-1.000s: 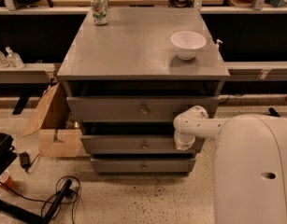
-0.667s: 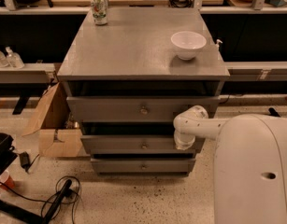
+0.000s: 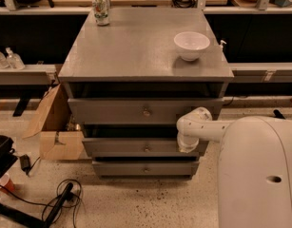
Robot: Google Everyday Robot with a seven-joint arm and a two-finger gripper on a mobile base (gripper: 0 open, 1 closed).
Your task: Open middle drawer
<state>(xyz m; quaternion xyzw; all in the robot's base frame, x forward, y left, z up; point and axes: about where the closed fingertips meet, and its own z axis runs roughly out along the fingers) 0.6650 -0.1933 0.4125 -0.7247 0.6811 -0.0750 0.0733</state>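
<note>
camera view shows the gripper (image 3: 187,145) at the end of the white arm, low against the right end of the middle drawer (image 3: 131,147), below the front right corner of the surface (image 3: 136,56). whether the jaws are apart or together i cannot tell. the middle drawer is the second of three grey fronts under the front edge of the surface, between the top drawer (image 3: 107,111) and the lowest drawer (image 3: 126,168), and it looks shut. its small brass knob (image 3: 146,149) sits mid-front, well apart from the gripper. to do this step well, i judge the gripper should travel along the front to the knob, take it squarely, then pull straight out and level, away from the front edge. a slanted pull could jam the drawer or slip off the knob. a jerky pull might shake the white bowl (image 3: 191,45) near the right edge.
</note>
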